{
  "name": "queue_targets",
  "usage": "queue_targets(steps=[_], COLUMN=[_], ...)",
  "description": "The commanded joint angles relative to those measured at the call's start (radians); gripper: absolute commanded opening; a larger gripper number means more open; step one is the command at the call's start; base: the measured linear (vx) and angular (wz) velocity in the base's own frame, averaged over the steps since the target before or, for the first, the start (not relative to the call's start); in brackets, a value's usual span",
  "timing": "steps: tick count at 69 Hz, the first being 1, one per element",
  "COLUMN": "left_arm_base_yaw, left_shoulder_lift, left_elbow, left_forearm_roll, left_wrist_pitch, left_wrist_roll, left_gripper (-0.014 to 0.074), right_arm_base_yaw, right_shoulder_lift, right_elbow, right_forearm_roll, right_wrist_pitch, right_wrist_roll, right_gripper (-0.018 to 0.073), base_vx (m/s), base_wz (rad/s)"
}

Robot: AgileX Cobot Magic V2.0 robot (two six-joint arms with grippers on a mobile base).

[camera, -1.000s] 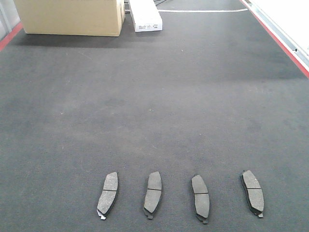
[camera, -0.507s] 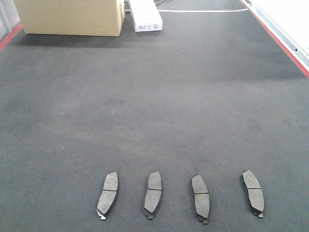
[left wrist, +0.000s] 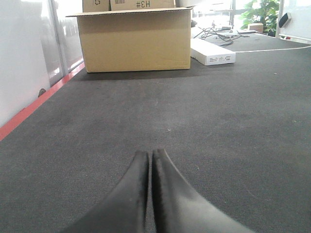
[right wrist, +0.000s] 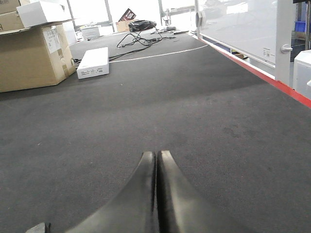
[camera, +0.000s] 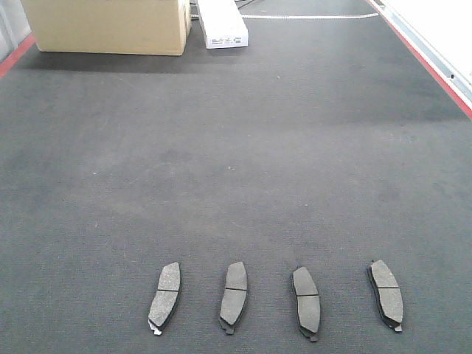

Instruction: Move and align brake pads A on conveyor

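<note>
You have the conveyor [camera: 236, 147] filling almost the whole front view, a wide dark belt with red edge strips. Take the cardboard box [camera: 107, 26] at the belt's far end as your landmark: a white flat carton [camera: 221, 28] lies just to its right, and the belt between the box and the near edge carries nothing else.

The four brake pads A sit well away from that box, in one row along the near edge. Reading away from the box's side, you see the first pad [camera: 164, 297], the second pad [camera: 234, 296], the third pad [camera: 306, 302] and the fourth pad [camera: 386, 294]. They are well apart from one another at roughly even gaps, each lying lengthwise toward the box, groove across. The outer ones lean slightly, so the row looks nearly but not perfectly parallel.

By that layout, you can judge the moving and aligning to be essentially done; at most a small straightening of a tilted pad is left.

Your left fingers [left wrist: 150, 160] are pressed together and hold nothing, well above bare belt facing the box. Your right fingers [right wrist: 156, 162] are likewise closed and empty.
</note>
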Motion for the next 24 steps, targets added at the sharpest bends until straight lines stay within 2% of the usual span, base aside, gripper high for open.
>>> queue_targets(steps=[1, 24], left_arm_base_yaw=[-0.002, -0.002], left_shoulder_lift=[-0.011, -0.011], left_elbow=[-0.008, -0.008], left_forearm_roll=[0.000, 0.000], left_wrist_pitch=[-0.075, -0.075], left_wrist_roll=[0.000, 0.000], left_gripper=[-0.0007, -0.0007], right_arm_base_yaw=[-0.006, -0.006], right_shoulder_lift=[-0.016, -0.016], right_elbow=[0.020, 0.020], right_forearm_roll=[-0.007, -0.007], right_wrist_pitch=[-0.075, -0.075], right_wrist_roll=[-0.009, -0.008], right_gripper=[-0.0002, -0.0002], base_vx=[0.00, 0.00], base_wz=[0.00, 0.00])
